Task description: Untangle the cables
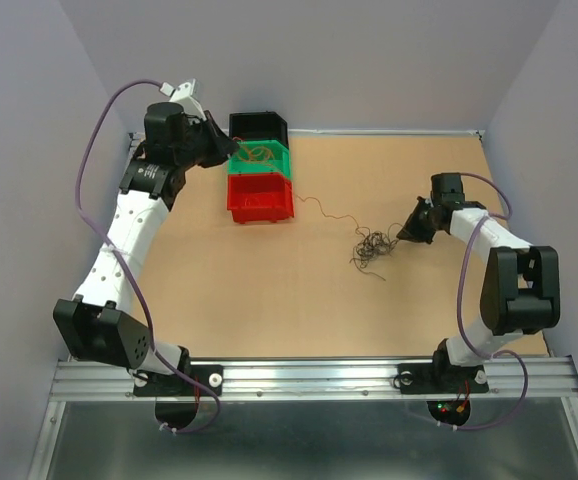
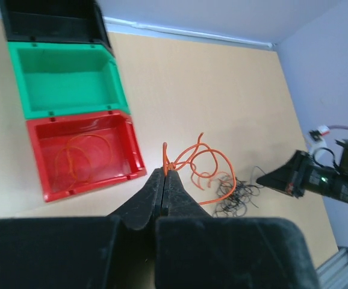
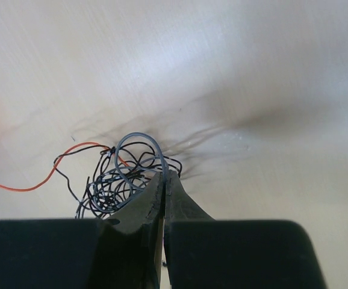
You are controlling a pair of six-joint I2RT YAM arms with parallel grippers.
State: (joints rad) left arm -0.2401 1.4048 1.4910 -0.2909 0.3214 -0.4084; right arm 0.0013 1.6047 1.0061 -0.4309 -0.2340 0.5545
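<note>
Pale wood tabletop (image 1: 269, 290), purple walls (image 1: 319, 60). Left claw (image 2: 165, 173) pinched shut on orange strand (image 2: 213, 158), near red bin (image 2: 136, 153); right claw (image 3: 164, 176) shut on black clump (image 3: 111, 186), well right of that bin. Seemingly partway: one orange wire (image 2: 71, 143) binned, clump unsorted.

Counter (image 1: 269, 300): tan, matte surface. At the back, just left of centre, three bins stand touching in one row: black bin (image 1: 259, 126) farthest, green bin (image 1: 269, 160) in the middle, red bin (image 1: 259, 200) nearest. A wispy clump of dark cables (image 1: 374, 248) lies right of centre, well apart from the bins.
</note>
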